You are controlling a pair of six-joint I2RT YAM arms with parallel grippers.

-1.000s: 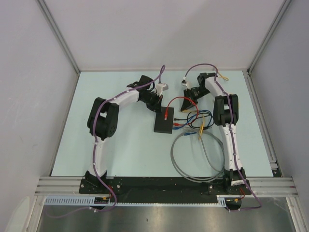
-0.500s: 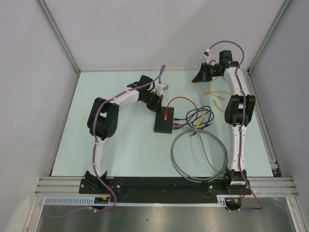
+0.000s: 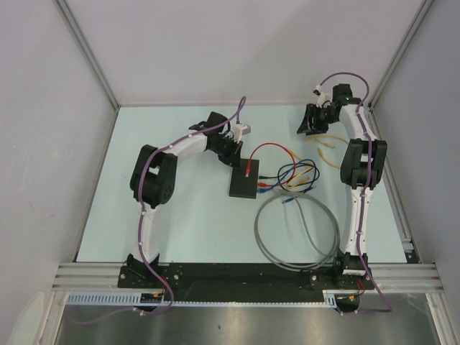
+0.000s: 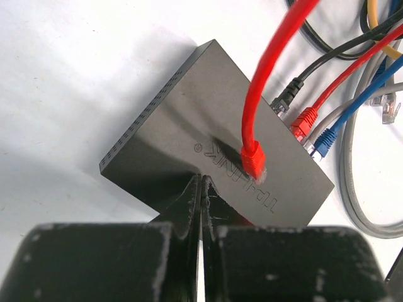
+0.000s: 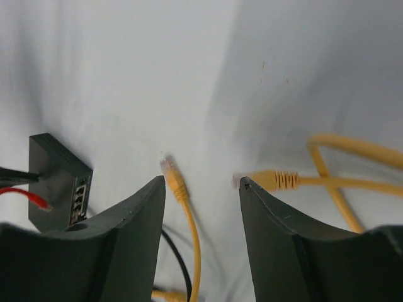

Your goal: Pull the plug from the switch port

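The black switch (image 3: 243,183) lies mid-table, with black, red and blue cables in the sockets on its right edge (image 4: 302,123). A loose red plug (image 4: 254,160) rests on its top. My left gripper (image 4: 201,178) is shut with nothing between its fingers, its tips against the switch's far end (image 3: 233,158). My right gripper (image 5: 203,181) hangs open over the far right of the table (image 3: 309,123), well away from the switch (image 5: 60,182). Below it the yellow cable (image 3: 325,144) lies free, one yellow plug (image 5: 173,179) by the left finger and another (image 5: 271,180) by the right.
A grey cable loop (image 3: 296,233) lies near the right arm's base. Blue, black and red cables tangle (image 3: 291,176) just right of the switch. Grey walls and metal rails (image 3: 392,180) close the table on three sides.
My right arm swung from beside the switch to the far right corner, dragging the yellow cable with it, then opened and dropped it. The left arm has not moved.
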